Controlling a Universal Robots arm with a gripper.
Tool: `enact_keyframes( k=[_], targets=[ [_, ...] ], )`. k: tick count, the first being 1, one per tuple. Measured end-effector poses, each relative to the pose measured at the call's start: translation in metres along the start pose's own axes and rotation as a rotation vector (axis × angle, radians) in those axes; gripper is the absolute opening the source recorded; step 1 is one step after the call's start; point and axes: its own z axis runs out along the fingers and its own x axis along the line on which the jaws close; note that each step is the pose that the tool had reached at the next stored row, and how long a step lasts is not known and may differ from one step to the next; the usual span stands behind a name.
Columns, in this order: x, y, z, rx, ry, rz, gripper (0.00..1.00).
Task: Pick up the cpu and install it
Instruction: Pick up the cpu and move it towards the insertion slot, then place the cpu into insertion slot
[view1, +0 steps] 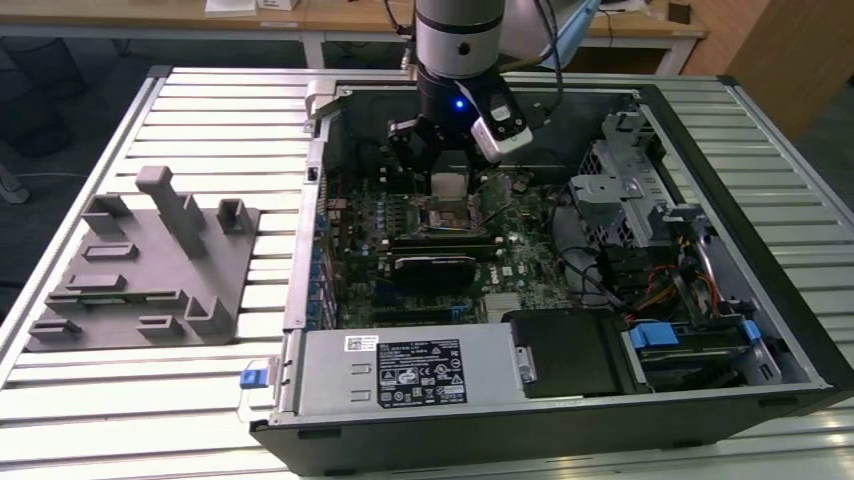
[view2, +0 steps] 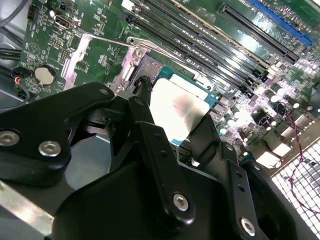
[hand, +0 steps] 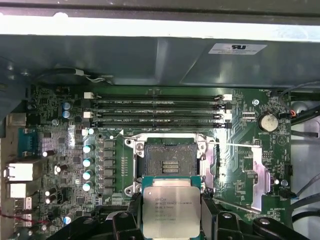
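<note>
A: Tool state?
B: The gripper (view1: 450, 180) is clamped on the cpu (view1: 450, 188). The exterior view puts both at upper middle of the frame, inside the open computer case (view1: 534, 435), with the chip held above the motherboard (view1: 360, 215).

A: What do the wrist cameras add?
B: The first wrist view shows the cpu (hand: 171, 212) face-on, with a black finger (hand: 209, 217) against each of two opposite edges. It also shows the socket (hand: 169, 161) open with its contacts bare, and the chip is not seated in it. The memory slots (hand: 155, 110) lie beyond the socket, and a coin battery (hand: 269, 121) sits off to one side.

A: And the second?
B: It is an oblique look. The cpu (view2: 177, 107) glares pale, and the gripper's black linkage (view2: 150, 165) hides part of it. The raised load plate (view2: 75, 57) stands beside the socket.

A: Surroundings?
B: In the exterior view a grey fixture (view1: 147, 265) sits at the left of the frame on the slatted table (view1: 80, 410) — well apart from the case. A black block (view1: 430, 270) lies just below the socket, and the power supply (view1: 400, 372) is at lower middle. The arm's wrist (view1: 458, 40) blocks the case's far wall.
</note>
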Motion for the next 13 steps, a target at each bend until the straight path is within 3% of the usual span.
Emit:
enact_keyframes(
  k=[13],
  targets=[
    [-0.0007, 0.0, 0.0001, -0.0001, -0.0001, 0.0, 0.55]
  ],
)
